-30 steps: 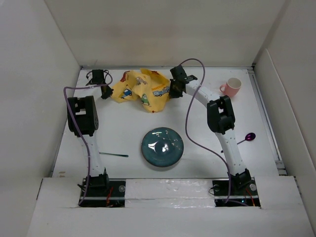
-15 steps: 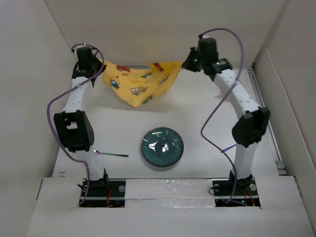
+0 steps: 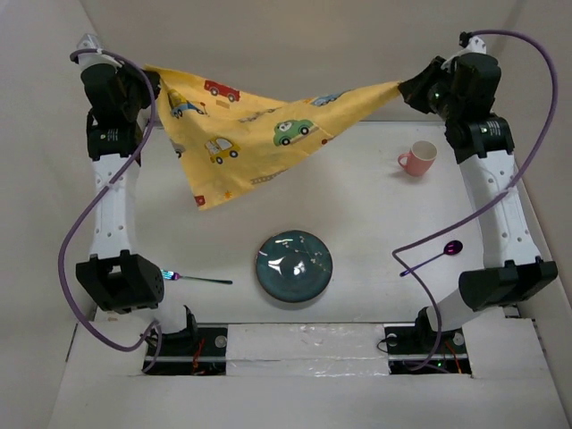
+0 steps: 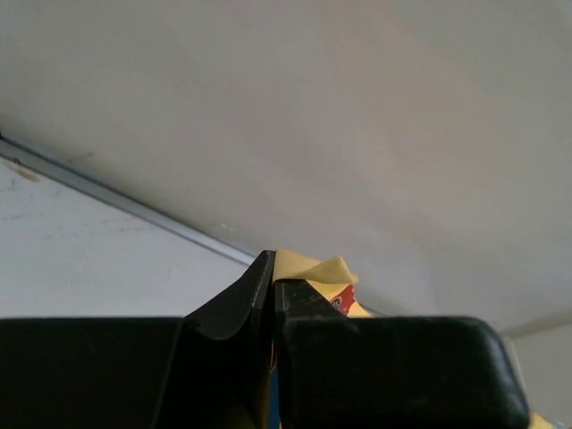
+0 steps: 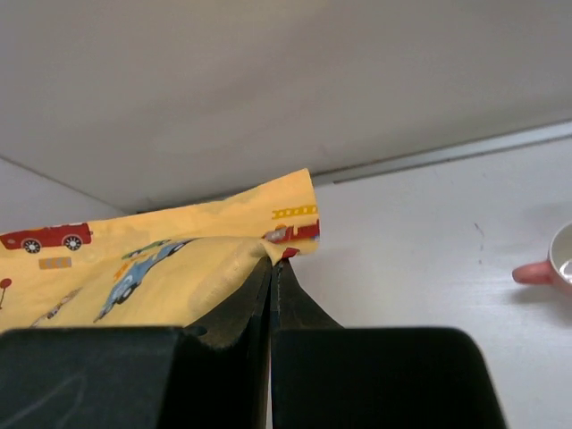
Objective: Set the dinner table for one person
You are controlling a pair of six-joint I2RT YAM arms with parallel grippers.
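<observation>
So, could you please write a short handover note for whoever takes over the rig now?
Left gripper: shut on one corner of the yellow car-print cloth placemat.
Right gripper: shut on another corner; the cloth hangs stretched above the white table.
Dark teal round dish, pink mug, purple spoon and thin dark utensil sit on it.
Done: nothing placed.
Left: lay placemat, arrange everything.
</observation>
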